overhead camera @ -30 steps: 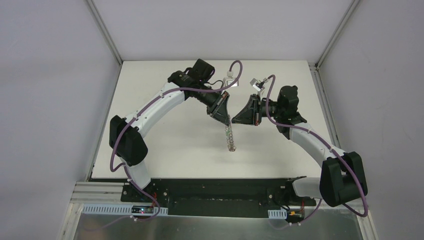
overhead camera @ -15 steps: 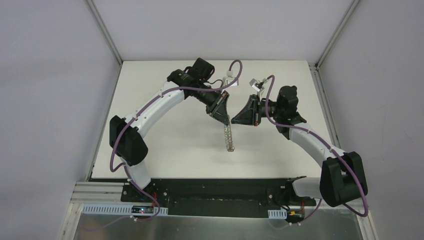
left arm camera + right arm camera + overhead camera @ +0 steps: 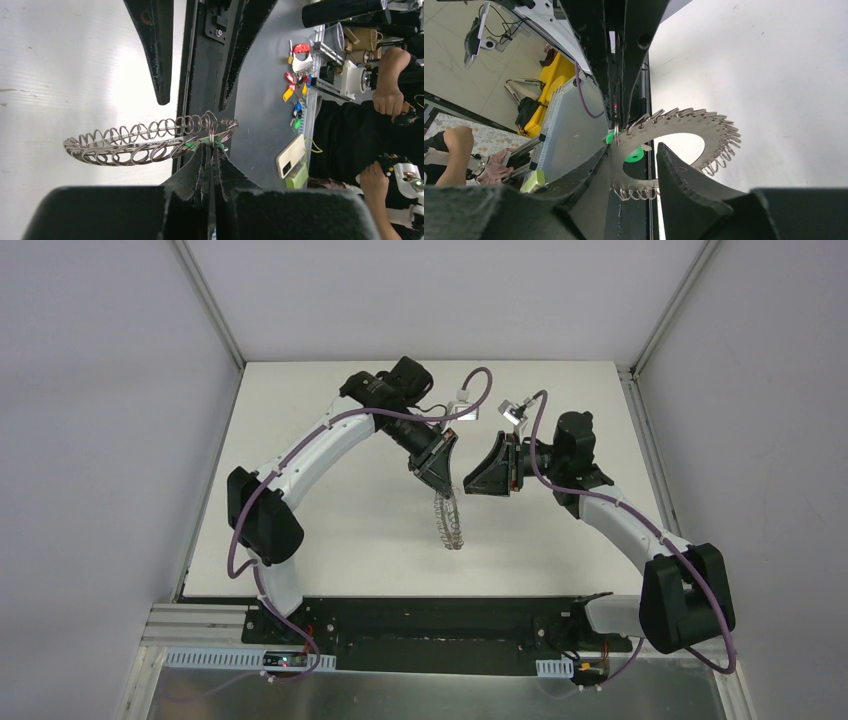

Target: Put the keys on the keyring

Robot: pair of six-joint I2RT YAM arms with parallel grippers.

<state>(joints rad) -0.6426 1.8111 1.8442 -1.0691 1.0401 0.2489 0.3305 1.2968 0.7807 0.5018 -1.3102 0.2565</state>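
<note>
From above, the left gripper (image 3: 446,490) has shifted a little toward the table's left since half a second ago. It carries the flat grey metal keyring (image 3: 449,523), fringed with small wire loops, so the gap to the right gripper (image 3: 467,484) is slightly wider. The keyring hangs edge-on beneath the left gripper over the matte white table (image 3: 330,520), with bare surface all round and the table edges well apart from it. In the left wrist view, the left gripper (image 3: 211,150) is pinched fully together on one wire loop at the rim of the keyring (image 3: 140,146). The tiny silver key with a bright green plastic head (image 3: 192,145) peeks through the loops just beside the pinch. The right gripper (image 3: 192,105) faces it with its jaws partly open, its tips near the loops but apart from them. In the right wrist view, the right gripper (image 3: 633,147) is partly open and grips nothing. The flat band of the keyring (image 3: 704,131) lies beyond the tips of its matte black fingers (image 3: 684,175); whether they touch it I cannot tell. The key (image 3: 634,154) shows green behind the band.
</note>
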